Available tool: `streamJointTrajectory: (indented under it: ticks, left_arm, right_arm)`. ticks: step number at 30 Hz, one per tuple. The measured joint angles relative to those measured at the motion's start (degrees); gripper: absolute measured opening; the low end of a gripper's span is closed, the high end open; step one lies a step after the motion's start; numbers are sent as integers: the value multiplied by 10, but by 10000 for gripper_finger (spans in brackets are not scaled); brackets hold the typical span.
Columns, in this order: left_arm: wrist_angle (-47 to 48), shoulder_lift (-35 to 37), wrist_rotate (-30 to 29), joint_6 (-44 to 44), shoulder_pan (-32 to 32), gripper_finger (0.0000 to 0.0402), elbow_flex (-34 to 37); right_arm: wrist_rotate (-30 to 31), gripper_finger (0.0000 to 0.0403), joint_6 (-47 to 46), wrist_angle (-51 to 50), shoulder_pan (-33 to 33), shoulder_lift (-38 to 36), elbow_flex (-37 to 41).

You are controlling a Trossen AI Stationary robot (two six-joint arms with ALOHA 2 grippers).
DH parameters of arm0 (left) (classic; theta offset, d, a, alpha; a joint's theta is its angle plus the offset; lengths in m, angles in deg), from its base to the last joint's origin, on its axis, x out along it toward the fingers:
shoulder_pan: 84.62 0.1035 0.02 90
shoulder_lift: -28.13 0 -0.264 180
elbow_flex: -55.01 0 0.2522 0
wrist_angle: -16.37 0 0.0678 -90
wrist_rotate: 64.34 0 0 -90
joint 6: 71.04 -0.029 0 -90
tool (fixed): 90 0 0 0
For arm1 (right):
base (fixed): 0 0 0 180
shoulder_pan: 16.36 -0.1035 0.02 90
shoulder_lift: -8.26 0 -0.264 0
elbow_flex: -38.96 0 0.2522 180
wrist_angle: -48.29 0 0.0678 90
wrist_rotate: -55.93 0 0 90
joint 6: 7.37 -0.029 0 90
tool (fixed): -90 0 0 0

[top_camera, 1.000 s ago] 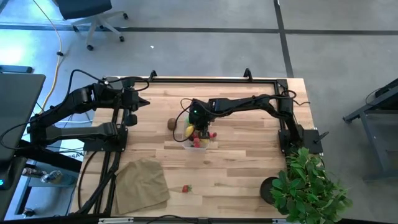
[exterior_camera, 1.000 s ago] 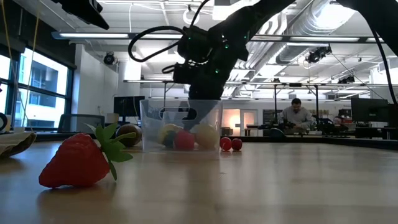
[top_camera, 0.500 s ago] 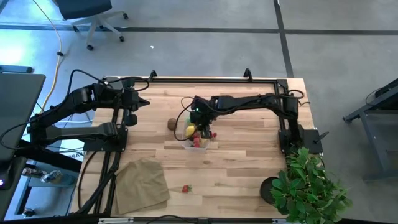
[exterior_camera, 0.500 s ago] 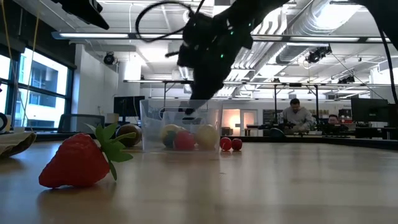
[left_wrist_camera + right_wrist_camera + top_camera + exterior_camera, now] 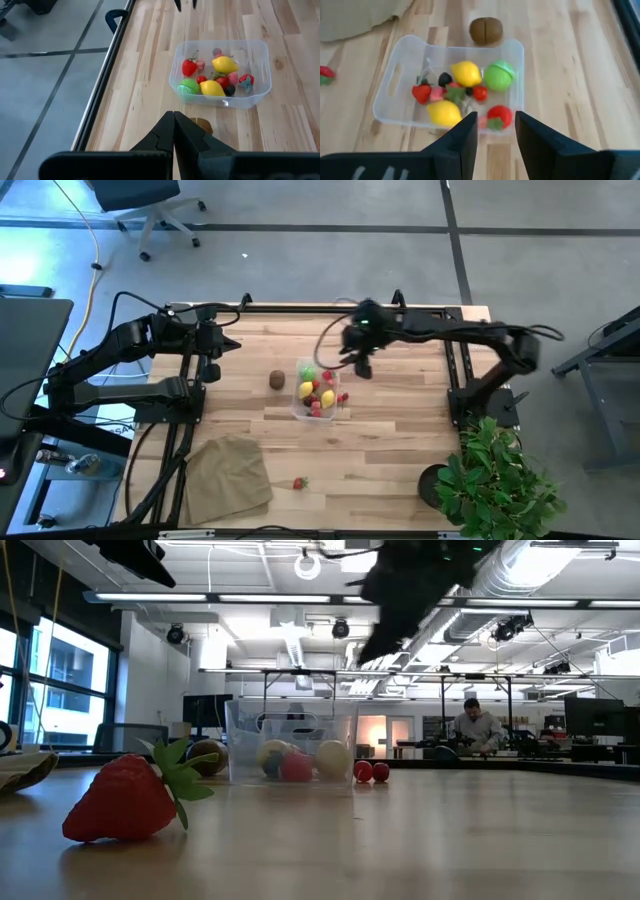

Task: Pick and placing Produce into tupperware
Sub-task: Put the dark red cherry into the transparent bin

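Right gripper [image 5: 362,370] hangs open and empty above the table, just right of the tub [image 5: 318,389]. Tub holds lemons [image 5: 466,73], green ball [image 5: 499,75], berries; kiwi [image 5: 276,379] lies left of it. Left gripper [image 5: 233,344] is closed, parked far left.

Both arms are matte black, built of boxy links joined by rounded joint housings, with thin black cables looping loosely alongside the right arm behind its gripper [image 5: 362,368]. A small green light glows on the right wrist housing just behind that gripper. Each gripper ends in two flat, dark, wedge-shaped fingers [image 5: 536,137] with smooth unmarked faces
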Motion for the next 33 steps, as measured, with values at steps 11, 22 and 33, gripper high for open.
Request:
streamJointTrajectory:
  ticks: [11,22,33]
  left_arm:
    - [0,0,0,0,0,1,0]
    - [0,0,0,0,0,1,0]
    - [0,0,0,0,0,1,0]
  right_arm:
    - [-63,124,-38,272,-28,-193,348]
    - [40,124,37,555,-91,-132,488]
    - [39,152,-16,665,-93,25,467]
